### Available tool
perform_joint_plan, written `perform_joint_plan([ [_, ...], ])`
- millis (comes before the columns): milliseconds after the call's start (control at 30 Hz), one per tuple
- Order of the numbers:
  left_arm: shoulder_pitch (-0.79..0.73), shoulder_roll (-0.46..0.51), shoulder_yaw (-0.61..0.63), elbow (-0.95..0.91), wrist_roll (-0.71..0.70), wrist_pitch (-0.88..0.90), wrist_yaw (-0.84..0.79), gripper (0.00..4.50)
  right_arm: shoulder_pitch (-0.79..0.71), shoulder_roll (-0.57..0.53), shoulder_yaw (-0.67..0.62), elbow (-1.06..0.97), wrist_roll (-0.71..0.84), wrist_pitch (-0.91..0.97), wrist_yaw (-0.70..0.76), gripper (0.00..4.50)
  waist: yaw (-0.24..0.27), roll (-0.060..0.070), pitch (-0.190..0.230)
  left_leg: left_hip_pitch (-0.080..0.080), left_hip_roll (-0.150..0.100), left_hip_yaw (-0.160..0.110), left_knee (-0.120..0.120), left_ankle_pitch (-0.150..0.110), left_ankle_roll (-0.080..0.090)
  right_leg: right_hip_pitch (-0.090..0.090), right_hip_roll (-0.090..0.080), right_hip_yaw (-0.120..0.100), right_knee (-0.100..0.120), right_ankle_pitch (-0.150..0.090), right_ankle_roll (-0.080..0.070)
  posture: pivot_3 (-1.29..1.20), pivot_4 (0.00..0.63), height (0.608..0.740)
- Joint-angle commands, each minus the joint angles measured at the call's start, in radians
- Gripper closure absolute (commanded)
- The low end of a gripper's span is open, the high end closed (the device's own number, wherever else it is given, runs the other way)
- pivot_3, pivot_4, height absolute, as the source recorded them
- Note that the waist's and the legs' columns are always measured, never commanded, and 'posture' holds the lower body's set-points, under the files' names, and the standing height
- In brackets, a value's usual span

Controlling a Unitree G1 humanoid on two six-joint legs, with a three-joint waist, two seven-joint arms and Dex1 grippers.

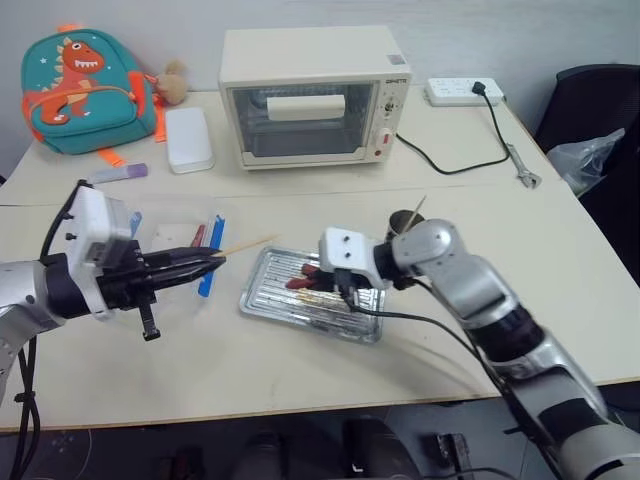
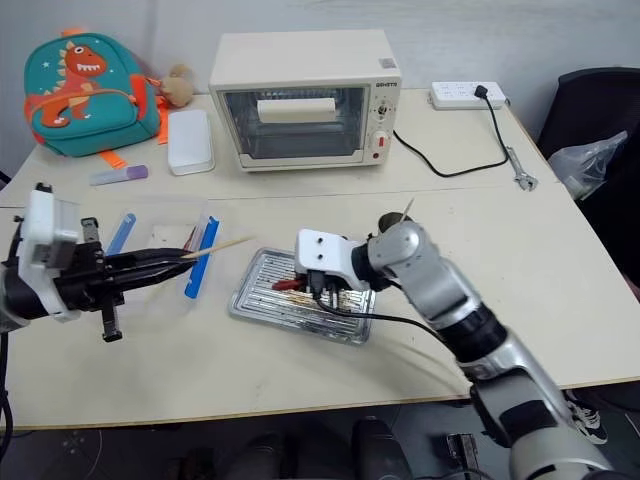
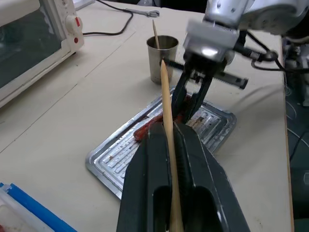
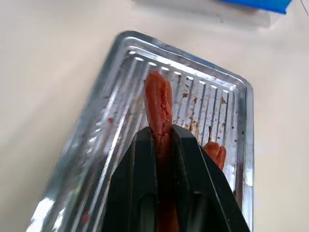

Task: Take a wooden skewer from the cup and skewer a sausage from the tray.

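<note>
Sausage (image 4: 159, 104) clamped in my right gripper (image 1: 345, 285), at 4 to 5 o'clock from the wooden skewer (image 3: 166, 108) tip pinched in my left gripper (image 1: 205, 262)

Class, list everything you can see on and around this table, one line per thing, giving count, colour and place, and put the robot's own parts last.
Toaster oven: one, cream, back centre of the table.
Backpack: one, teal with an orange dinosaur, back left corner.
White case: one, between backpack and oven.
Power strip: one, white, back right, black cable plugged in.
Plastic box: one, clear with blue clips, left of the tray.
Tray: one, silver, ridged, front centre.
Cup: one, silver, beyond the tray, one stick standing in it.
Sausage: two, reddish-brown; one gripped over the tray, the other lying in it.
Wooden skewer: one, pale tan, held pointing toward the tray.
Left gripper: black, shut on the skewer.
Right gripper: black, shut on a sausage.
</note>
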Motion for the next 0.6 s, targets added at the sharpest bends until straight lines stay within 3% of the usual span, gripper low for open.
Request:
perform_joint_plan([
  [33,-0.020,0.025,-0.025,0.006,0.004,-0.025,-0.051,4.50,-0.003,-0.087,-0.073,-0.112,0.072,0.040,0.062,4.20,0.000,0.000,0.000,0.000,0.000,0.000,0.000,0.000,0.000,0.000,0.000,0.000,0.000,0.000,0.000,0.00,0.150,0.740],
  [233,-0.059,0.037,-0.106,0.036,0.019,-0.041,-0.130,4.50,-0.003,-0.223,-0.144,-0.157,0.115,0.020,0.102,4.20,0.002,0.000,0.000,0.000,0.000,0.000,0.000,0.000,0.000,0.000,0.000,0.000,-0.001,0.000,0.000,0.00,0.150,0.740],
  [600,-0.117,0.037,-0.193,0.086,0.063,-0.069,-0.213,4.50,0.028,-0.303,-0.228,-0.262,0.191,0.059,0.074,4.20,0.003,0.000,0.000,0.000,0.000,0.001,0.000,0.000,0.001,0.000,0.001,0.001,-0.001,0.000,0.000,0.00,0.150,0.740],
])
